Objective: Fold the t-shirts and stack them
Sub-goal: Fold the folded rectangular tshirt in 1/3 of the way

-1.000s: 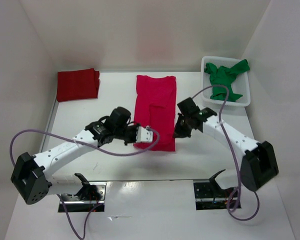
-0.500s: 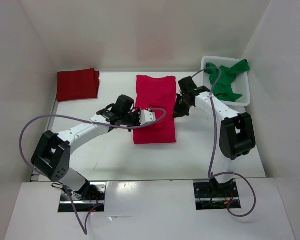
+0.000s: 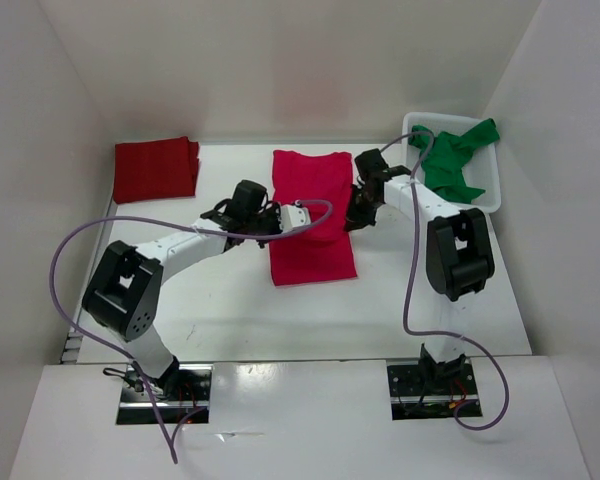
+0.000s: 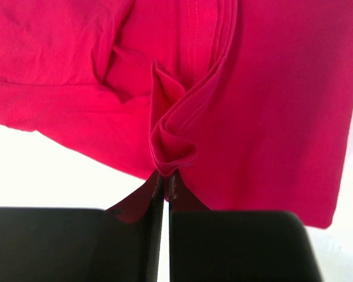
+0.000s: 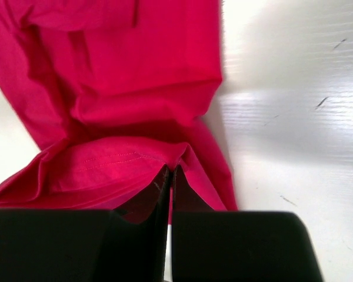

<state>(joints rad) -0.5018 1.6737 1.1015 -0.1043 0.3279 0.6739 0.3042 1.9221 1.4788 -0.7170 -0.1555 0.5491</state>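
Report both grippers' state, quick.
Left gripper: shut, pinching a bunched fold of the crimson t-shirt.
Right gripper: shut on an edge of the same crimson t-shirt.

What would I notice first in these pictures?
The bright crimson t-shirt in the middle of the table, pinched by the left gripper and the right gripper at its sides. Then the green t-shirt heaped in the white basket far right, and the folded dark red t-shirt far left.
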